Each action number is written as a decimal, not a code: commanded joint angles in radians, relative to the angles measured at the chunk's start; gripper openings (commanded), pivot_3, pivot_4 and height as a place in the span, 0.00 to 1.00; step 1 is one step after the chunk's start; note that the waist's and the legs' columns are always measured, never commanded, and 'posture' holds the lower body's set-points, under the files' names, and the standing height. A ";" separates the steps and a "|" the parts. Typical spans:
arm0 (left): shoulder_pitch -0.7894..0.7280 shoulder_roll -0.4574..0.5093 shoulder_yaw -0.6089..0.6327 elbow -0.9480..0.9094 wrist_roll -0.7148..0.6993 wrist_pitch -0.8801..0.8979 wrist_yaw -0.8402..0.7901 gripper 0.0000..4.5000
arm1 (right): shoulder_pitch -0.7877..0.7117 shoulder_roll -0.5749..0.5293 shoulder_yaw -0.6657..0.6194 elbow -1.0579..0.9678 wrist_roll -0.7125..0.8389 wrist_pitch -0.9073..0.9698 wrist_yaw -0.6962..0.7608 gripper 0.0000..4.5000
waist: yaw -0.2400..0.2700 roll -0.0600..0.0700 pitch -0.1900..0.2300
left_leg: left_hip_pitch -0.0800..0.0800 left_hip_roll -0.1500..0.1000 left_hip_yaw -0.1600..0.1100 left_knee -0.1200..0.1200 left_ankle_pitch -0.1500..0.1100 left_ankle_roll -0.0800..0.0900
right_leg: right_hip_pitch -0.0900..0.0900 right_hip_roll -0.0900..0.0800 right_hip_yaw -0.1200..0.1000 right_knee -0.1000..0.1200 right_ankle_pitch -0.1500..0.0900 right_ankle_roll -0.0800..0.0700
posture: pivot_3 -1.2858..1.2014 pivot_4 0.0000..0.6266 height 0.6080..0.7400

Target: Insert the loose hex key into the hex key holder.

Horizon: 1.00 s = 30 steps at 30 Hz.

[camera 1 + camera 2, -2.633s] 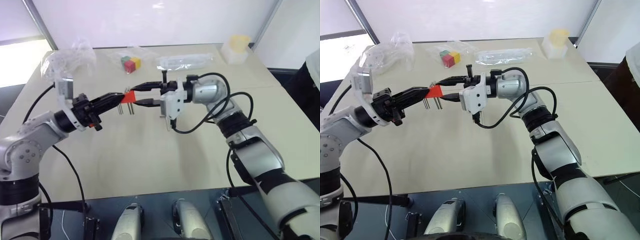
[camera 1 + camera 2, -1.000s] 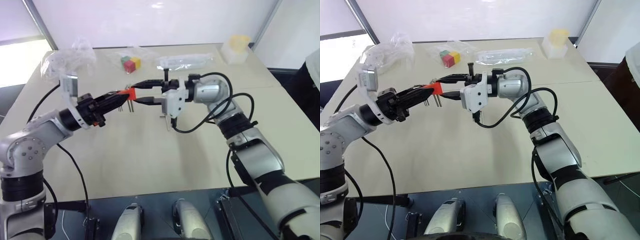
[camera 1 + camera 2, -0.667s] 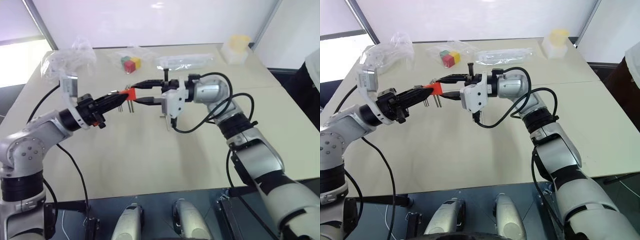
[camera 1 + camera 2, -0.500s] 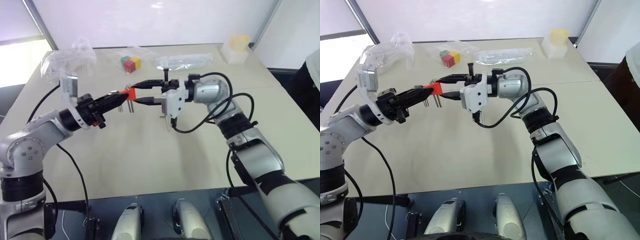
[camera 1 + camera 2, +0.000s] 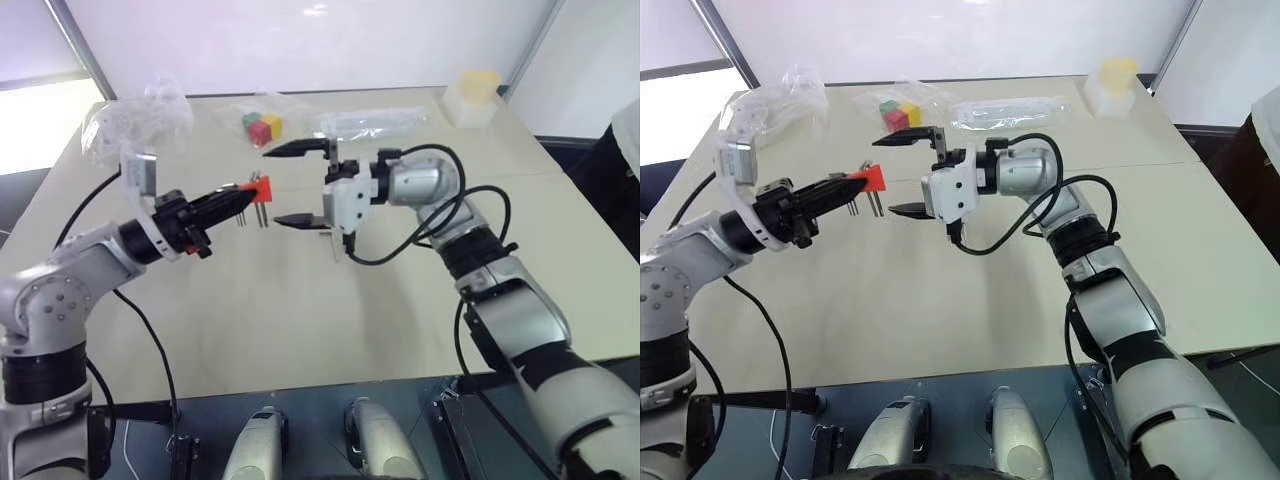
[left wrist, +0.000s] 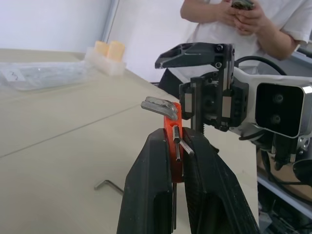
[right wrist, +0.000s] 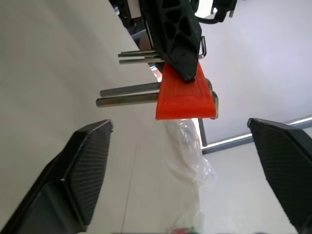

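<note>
The hex key holder [image 5: 259, 187] is an orange-red block with several grey keys [image 7: 129, 90] sticking out. My left gripper [image 5: 244, 193] is shut on it and holds it above the table. My right gripper [image 5: 290, 185] faces it from the right, open wide, one finger above and one below the holder's level, touching nothing. In the right wrist view the holder [image 7: 186, 97] hangs between and beyond the spread fingers [image 7: 83, 165]. The loose hex key [image 6: 109, 184], a small L-shaped rod, lies flat on the table under the grippers.
At the back of the table lie crumpled plastic bags [image 5: 140, 115], a cluster of coloured cubes [image 5: 262, 127], a long clear bag [image 5: 370, 122] and a pale yellow-topped container [image 5: 475, 95]. A person [image 6: 234, 19] stands beyond the table's right edge.
My right gripper's fingers, which were close around the holder's end, have spread wide apart. The left gripper keeps its hold and has moved only slightly.
</note>
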 commanded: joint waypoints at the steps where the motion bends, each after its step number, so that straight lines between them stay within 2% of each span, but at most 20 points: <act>1: 0.013 0.048 0.005 -0.055 0.045 -0.034 -0.031 0.00 | 0.008 -0.025 -0.025 -0.047 0.027 0.111 0.026 0.99 | 0.000 0.000 0.000 | 0.000 0.000 0.000 0.000 0.000 0.000 | 0.000 0.000 0.000 0.000 0.000 0.000 | 0.52 0.24 1.00; 6: 0.044 0.095 -0.013 -0.118 0.134 -0.100 -0.071 0.00 | 0.072 -0.040 -0.067 -0.190 0.095 0.645 0.059 0.99 | 0.003 0.000 0.000 | 0.000 0.000 0.000 0.000 0.000 0.000 | 0.000 0.000 0.000 0.000 0.000 0.000 | 0.52 0.24 1.00; 9: 0.057 0.091 0.005 -0.131 0.121 -0.101 -0.060 0.00 | 0.058 0.024 -0.131 -0.303 0.146 1.124 -0.068 0.99 | 0.001 0.000 0.000 | 0.000 0.000 -0.001 0.000 0.000 0.000 | 0.000 -0.001 0.000 0.000 0.000 0.000 | 0.52 0.24 1.00; 11: 0.064 0.084 0.021 -0.133 0.106 -0.098 -0.043 0.00 | 0.040 0.069 -0.163 -0.354 0.170 1.365 -0.138 0.99 | -0.001 0.000 0.000 | 0.000 0.001 -0.002 0.000 0.000 0.000 | -0.001 0.000 0.001 0.000 0.000 -0.001 | 0.52 0.24 1.00; 16: 0.076 0.090 0.039 -0.134 0.112 -0.108 -0.027 0.00 | -0.061 0.169 -0.169 -0.313 0.149 1.759 -0.295 0.99 | 0.001 0.000 0.000 | -0.001 0.001 -0.002 -0.001 0.000 0.000 | -0.002 0.000 0.000 0.001 0.000 -0.001 | 0.52 0.24 1.00; 19: 0.067 0.083 0.048 -0.131 0.098 -0.102 -0.011 0.00 | -0.110 0.204 -0.131 -0.222 0.112 1.872 -0.362 0.99 | 0.003 0.000 0.000 | -0.001 0.000 -0.001 0.000 0.000 0.000 | -0.002 0.000 -0.001 0.001 0.000 -0.001 | 0.52 0.24 1.00; 23: 0.075 0.083 0.057 -0.129 0.095 -0.102 -0.002 0.00 | -0.152 0.246 -0.148 -0.079 0.099 1.996 -0.461 0.99 | 0.004 0.000 0.000 | -0.002 -0.001 0.000 0.000 0.000 0.000 | -0.001 -0.001 -0.001 -0.001 0.000 -0.001 | 0.52 0.24 1.00; 27: 0.089 0.080 0.058 -0.137 0.101 -0.107 0.002 0.00 | -0.175 0.242 -0.067 -0.028 0.080 2.043 -0.444 0.99 | 0.000 0.000 0.000 | -0.002 -0.001 0.001 -0.001 0.000 0.000 | -0.002 -0.001 -0.001 -0.001 0.000 0.000 | 0.52 0.24 1.00; 30: 0.097 0.078 0.057 -0.143 0.102 -0.109 0.007 0.00 | -0.188 0.249 -0.073 0.003 0.084 2.062 -0.456 0.99 | -0.003 0.000 0.000 | -0.002 -0.001 0.001 -0.001 0.000 0.000 | -0.002 0.000 -0.001 -0.001 0.000 0.000 | 0.52 0.24 1.00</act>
